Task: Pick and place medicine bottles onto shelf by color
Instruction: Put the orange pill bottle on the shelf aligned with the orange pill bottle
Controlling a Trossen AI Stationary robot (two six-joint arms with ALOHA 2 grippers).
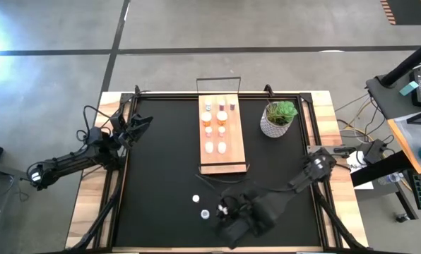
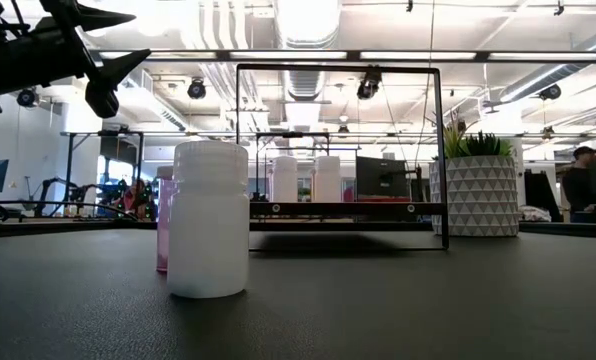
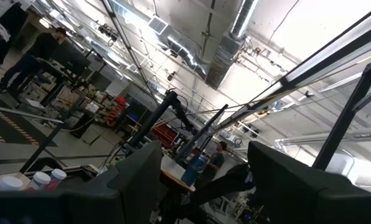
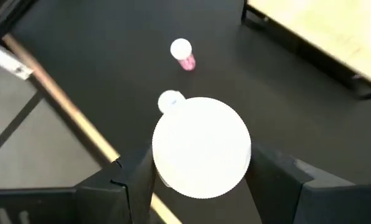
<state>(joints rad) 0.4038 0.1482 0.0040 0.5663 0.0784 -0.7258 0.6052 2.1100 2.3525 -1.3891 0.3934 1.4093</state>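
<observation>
The left pincer (image 1: pixel 141 121) rested at the surface's far left corner, raised clear of the black mat (image 1: pixel 161 169); its wrist view showed its fingers spread wide with nothing between them. Moving rightward, two loose medicine bottles stood on the mat near the front edge: a pink-bodied bottle (image 4: pixel 182 53) and, just beside it, a white bottle (image 4: pixel 170 101), both upright with pale round caps. Next came the right pincer (image 4: pixel 201 168), low over the front of the mat, its fingers closed against the sides of a white-capped bottle (image 4: pixel 201 146) whose body colour was hidden under the cap. Further back, the wooden shelf (image 1: pixel 237 152) lay along the middle of the mat, already carrying rows of bottles, orange ones in the middle and pale ones nearer the front. A potted plant (image 1: pixel 279 118) stood to the shelf's right.

The bottles looked light, rigid and smooth-sided, so likely to slip or tip. A grip across the cylindrical body just under the cap seemed safest, keeping the bottle upright.
</observation>
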